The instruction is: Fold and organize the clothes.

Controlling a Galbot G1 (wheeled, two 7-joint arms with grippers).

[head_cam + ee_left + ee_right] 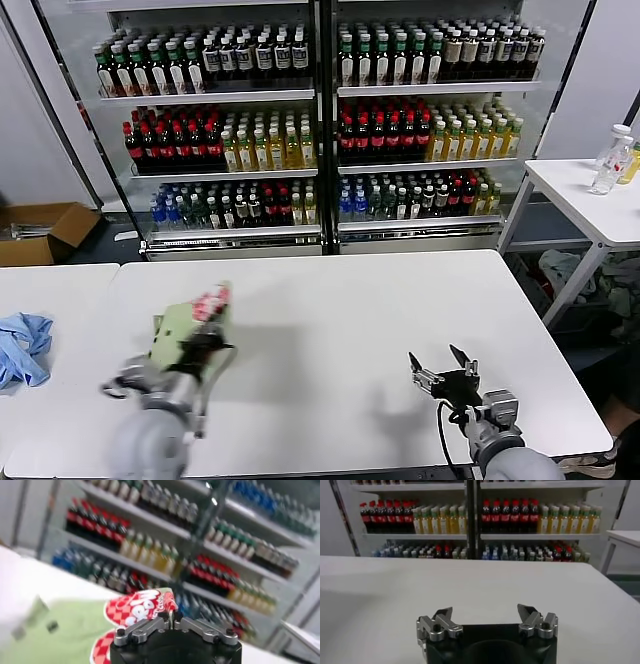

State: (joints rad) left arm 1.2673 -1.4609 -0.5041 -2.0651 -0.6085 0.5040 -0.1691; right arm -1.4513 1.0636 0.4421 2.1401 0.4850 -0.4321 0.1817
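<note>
Shirt (190,322) folded, lifted nr tabletop's left edge, pinched in closed left gripper (203,345); right gripper (446,375) idle, spread wide nr front-right corner. Left wrist: soft green cotton, red-white check print (137,607) at fingers. Best: keep pinch firm, lay flat.

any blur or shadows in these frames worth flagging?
Left wrist view: bottle shelves tilted and smeared, shirt soft. Head view: left gripper and shirt blurred, soft shadow under the open right gripper. Right wrist view: crisp, table shadowed at left.
</note>
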